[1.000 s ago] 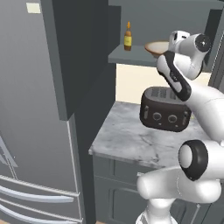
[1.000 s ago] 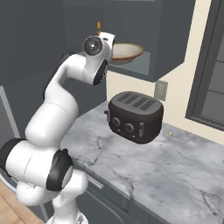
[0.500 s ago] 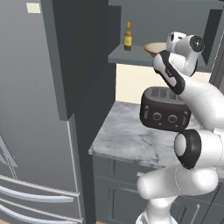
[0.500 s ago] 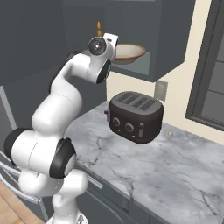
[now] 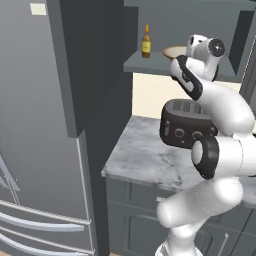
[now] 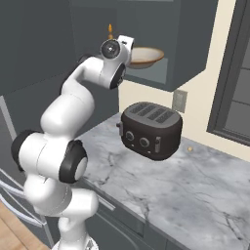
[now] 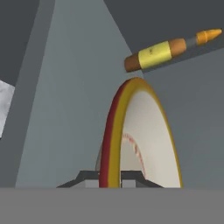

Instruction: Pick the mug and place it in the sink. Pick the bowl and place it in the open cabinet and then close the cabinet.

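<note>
Over the last second the arm has risen and reached forward while the hand stays up at the open cabinet (image 6: 190, 44). Bowl (image 6: 144, 56) now over the inner shelf beside a small bottle (image 5: 146, 43): placement looks nearly done, release pending. Gripper (image 7: 110, 178) clamped on the bowl's rim. Bowl shallow, tan outside, cream within, red-yellow rim edge.

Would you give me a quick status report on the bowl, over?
Gripper shut on bowl rim. Bowl on open cabinet shelf. Bottle beside it, apart.
</note>
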